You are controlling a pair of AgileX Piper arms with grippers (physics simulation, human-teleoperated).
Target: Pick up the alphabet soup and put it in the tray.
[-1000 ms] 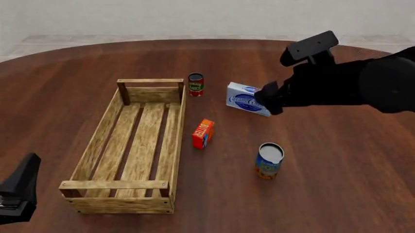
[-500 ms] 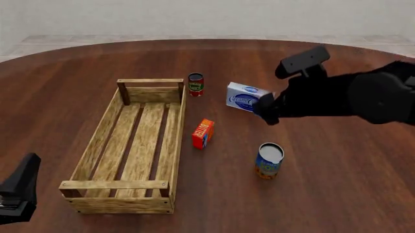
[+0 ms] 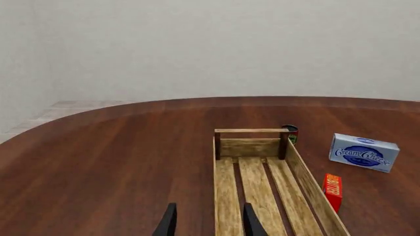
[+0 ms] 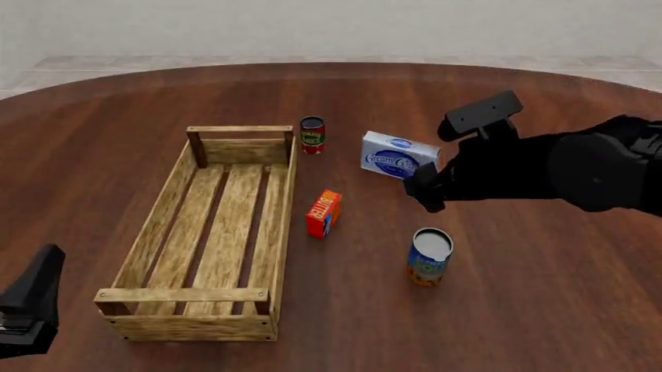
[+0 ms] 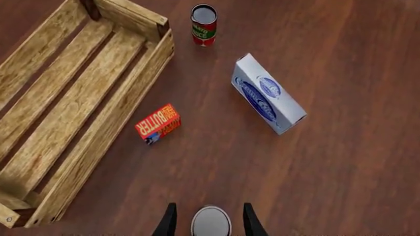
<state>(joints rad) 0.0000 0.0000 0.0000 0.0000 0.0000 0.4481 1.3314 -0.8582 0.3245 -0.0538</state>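
The alphabet soup (image 4: 429,256) stands upright on the table, right of the tray (image 4: 287,201), its silvery top facing up. My right gripper (image 4: 425,194) hovers above and a little behind the can, apart from it. In the right wrist view the gripper (image 5: 209,206) is open, and the can top (image 5: 211,223) shows between its fingers, lower down. The tray (image 5: 111,128) holds nothing. My left gripper (image 4: 29,306) rests at the near left corner, open (image 3: 208,211), facing along the tray (image 3: 253,132).
A small dark red can (image 4: 312,134) stands by the tray's far right corner. A blue-and-white cream cheese box (image 4: 393,157) lies just behind my right gripper. A red-orange butter box (image 4: 324,213) sits beside the tray's right wall.
My right arm has moved toward the near side and lower, from over the cream cheese box toward the soup can. The left arm and all objects have stayed put.
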